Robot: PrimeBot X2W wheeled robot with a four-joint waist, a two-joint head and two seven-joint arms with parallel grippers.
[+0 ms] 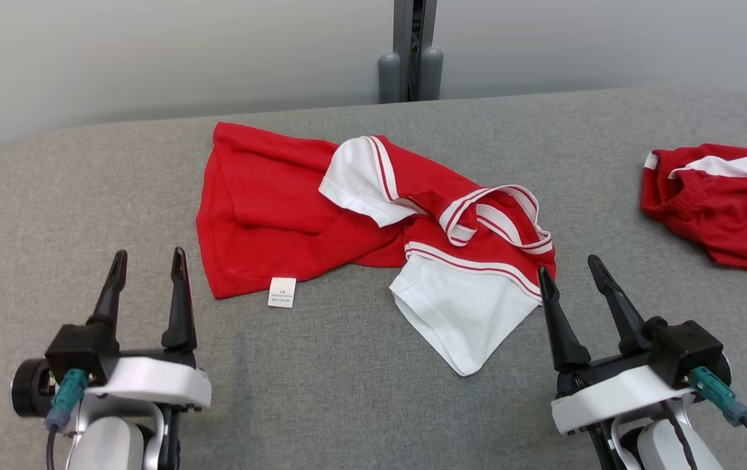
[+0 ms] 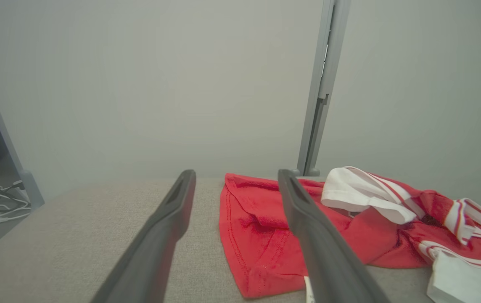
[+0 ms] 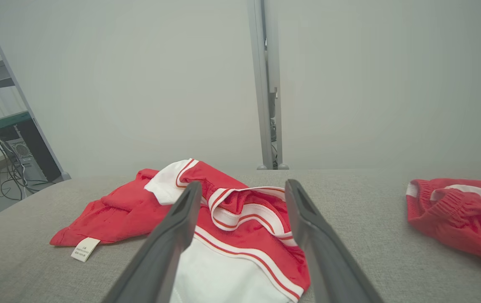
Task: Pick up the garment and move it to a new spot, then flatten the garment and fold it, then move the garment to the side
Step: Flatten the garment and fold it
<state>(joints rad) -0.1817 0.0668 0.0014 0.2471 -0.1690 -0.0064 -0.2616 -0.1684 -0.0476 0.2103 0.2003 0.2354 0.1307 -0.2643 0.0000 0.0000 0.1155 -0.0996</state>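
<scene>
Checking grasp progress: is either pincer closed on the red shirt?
No, the left pincer and right pincer both stand open and empty, the red shirt lying loose.

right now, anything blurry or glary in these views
head view: soft even light, no glare, garment sharp, label print too small to read; left wrist view: left end effector blurred up close; right wrist view: right end effector likewise, table weave crisp

Lying crumpled on the table [image 1: 347, 391]: a garment [image 1: 262, 215], red with white sleeves and red-and-white striped trim. Spread fairly flat at the left, twisted and bunched toward the right. One sleeve [image 1: 357, 179] folded over the middle, the other sleeve [image 1: 461, 313] splayed toward the near edge. Striped collar [image 1: 497, 219] gaping upward. White label [image 1: 282, 292] sticking out at the near hem.
</scene>
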